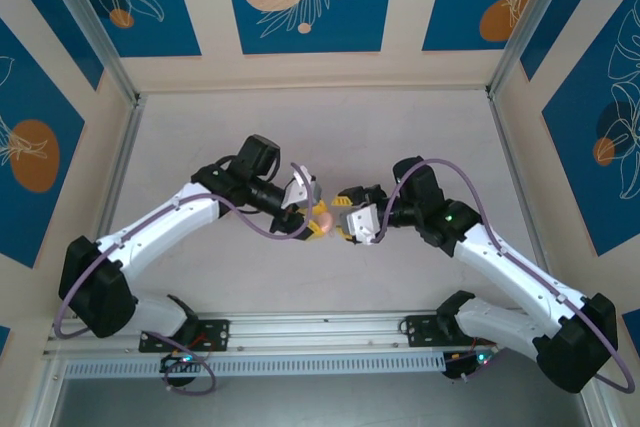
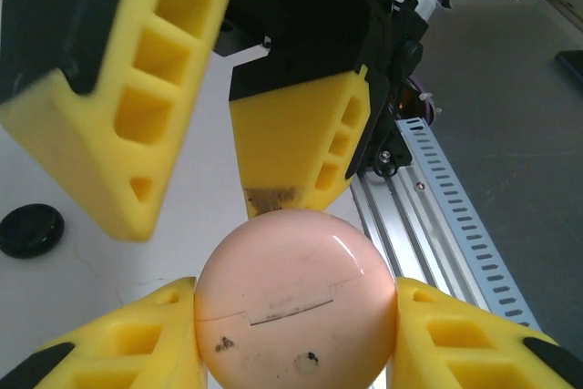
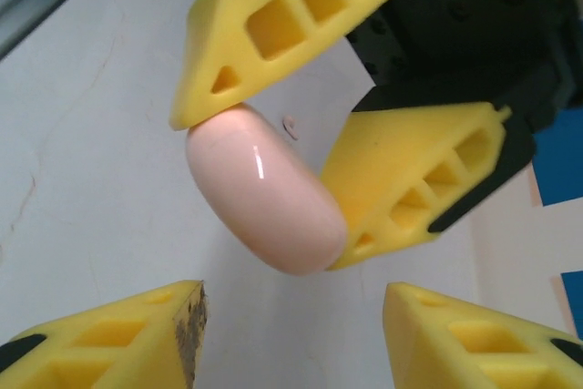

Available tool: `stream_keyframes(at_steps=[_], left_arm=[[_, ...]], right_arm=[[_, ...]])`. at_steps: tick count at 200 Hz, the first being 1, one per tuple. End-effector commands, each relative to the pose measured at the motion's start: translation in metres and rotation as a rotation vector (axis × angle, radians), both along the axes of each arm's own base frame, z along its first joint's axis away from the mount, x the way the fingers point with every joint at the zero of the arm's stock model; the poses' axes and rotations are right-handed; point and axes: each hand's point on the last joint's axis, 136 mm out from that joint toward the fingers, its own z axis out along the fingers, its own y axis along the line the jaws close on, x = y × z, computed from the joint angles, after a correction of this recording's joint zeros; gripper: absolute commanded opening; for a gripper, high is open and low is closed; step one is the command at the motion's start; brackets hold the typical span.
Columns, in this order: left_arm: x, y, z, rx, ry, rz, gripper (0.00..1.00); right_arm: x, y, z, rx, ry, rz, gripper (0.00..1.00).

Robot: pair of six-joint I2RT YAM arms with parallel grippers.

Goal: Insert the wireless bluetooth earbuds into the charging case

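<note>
The charging case (image 2: 291,271) is a round, pale pink shell with its lid closed along a thin seam. My left gripper (image 2: 294,339) is shut on it, one yellow finger on each side, and holds it above the table. In the top view the case (image 1: 323,219) sits between the two grippers at mid-table. My right gripper (image 3: 291,339) faces the case (image 3: 264,193) with its jaws open around empty space, and its dirt-marked fingertip (image 2: 273,196) sits right at the case's edge. The earbuds are out of view.
A round black puck (image 2: 30,230) lies on the white table left of the case. The aluminium rail (image 2: 446,216) at the table's near edge runs close by on the right. Both arms meet at mid-table (image 1: 330,127).
</note>
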Motion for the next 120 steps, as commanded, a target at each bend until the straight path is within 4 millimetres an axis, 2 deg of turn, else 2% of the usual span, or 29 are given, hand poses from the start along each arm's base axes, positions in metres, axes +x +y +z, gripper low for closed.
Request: stream_keyframes(at_steps=[1,81,120], left_arm=[[-0.004,0.000,0.010,-0.032,0.019,-0.053,0.38],[-0.003,-0.003,0.010,-0.011,0.061,-0.071,0.37],[-0.001,-0.005,0.008,-0.007,0.070,-0.071,0.37]], right_arm=[[0.002,0.003,0.001,-0.015,-0.139,0.037,0.54],[-0.014,0.017,0.007,0.003,-0.205,0.137,0.49],[-0.021,0.022,0.009,-0.002,-0.215,0.164,0.39]])
